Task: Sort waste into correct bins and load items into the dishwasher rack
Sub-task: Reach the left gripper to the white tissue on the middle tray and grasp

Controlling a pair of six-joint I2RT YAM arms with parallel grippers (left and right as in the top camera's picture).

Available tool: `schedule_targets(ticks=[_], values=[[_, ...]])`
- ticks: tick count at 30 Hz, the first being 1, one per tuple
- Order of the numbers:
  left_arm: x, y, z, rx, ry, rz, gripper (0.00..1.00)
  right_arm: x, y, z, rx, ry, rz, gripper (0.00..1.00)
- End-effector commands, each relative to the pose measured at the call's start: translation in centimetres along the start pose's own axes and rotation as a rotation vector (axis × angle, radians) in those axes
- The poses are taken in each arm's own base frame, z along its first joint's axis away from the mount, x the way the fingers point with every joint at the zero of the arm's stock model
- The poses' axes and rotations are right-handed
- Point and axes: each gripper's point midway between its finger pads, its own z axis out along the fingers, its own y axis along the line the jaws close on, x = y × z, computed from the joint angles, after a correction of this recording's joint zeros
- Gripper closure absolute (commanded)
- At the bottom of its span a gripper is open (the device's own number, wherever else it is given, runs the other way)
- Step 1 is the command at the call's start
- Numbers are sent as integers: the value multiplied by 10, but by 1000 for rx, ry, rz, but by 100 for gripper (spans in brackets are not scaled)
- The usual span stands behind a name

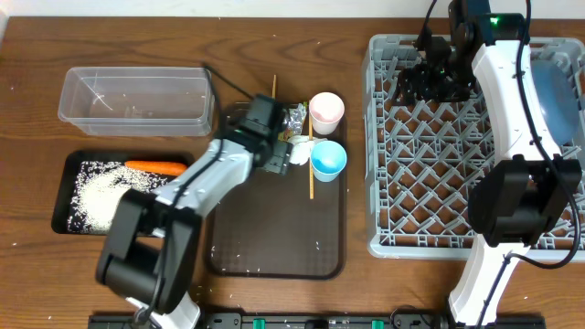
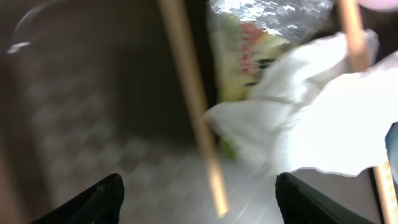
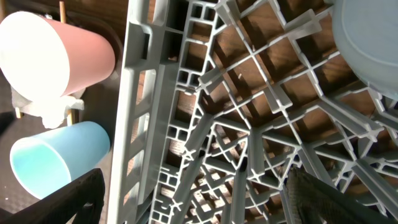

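Note:
My left gripper (image 1: 277, 153) is open and empty, low over the brown serving tray. The left wrist view shows its jaws (image 2: 199, 208) straddling a wooden chopstick (image 2: 193, 106), with a crumpled white tissue (image 2: 311, 124) and a silver-and-yellow wrapper (image 2: 249, 50) just ahead. A second chopstick (image 1: 311, 174) lies beside the light-blue cup (image 1: 328, 159). The pink cup (image 1: 326, 111) stands behind it. My right gripper (image 1: 434, 80) is open and empty over the far left part of the grey rack (image 1: 384, 183). A blue bowl (image 1: 558, 87) sits in the rack's far right. The black tray (image 1: 64, 196) holds rice and the carrot (image 1: 155, 167).
The clear tub (image 1: 132, 99) stands at the back left and is empty. The brown serving tray (image 1: 274, 247) has scattered grains on its near half. In the right wrist view both cups (image 3: 56, 56) stand just left of the rack wall (image 3: 140, 93).

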Motion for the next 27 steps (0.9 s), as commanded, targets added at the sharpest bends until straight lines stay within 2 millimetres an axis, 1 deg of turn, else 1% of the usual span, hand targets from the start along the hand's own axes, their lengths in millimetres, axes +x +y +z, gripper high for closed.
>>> schedule_targets(ticks=[1,5,8,11,15,17,20,21,24,27], values=[[-4,-16,10,11,-12,128,21,-3,8,-14,2,-36,-33,13],[-6,-22,20,17,-22,140,21,-3,8,-14,2,-36,-33,12],[-5,-22,22,16,-19,142,21,-2,8,-14,2,-35,-33,12],[-9,-23,22,17,-34,166,22,-2,8,-14,2,-35,-33,12],[-13,-23,22,18,-52,186,27,-2,8,-14,2,-32,-32,13],[-14,-26,22,30,-57,201,31,-1,8,-14,2,-31,-32,13],[-12,-32,25,66,-51,238,38,0,8,-14,1,-27,-31,13],[-10,-32,27,67,-47,241,38,0,8,-14,1,-26,-31,13],[-9,-33,28,69,-42,245,38,0,8,-14,1,-26,-31,13],[-10,-34,29,73,-44,249,35,0,8,-14,1,-25,-31,13]])
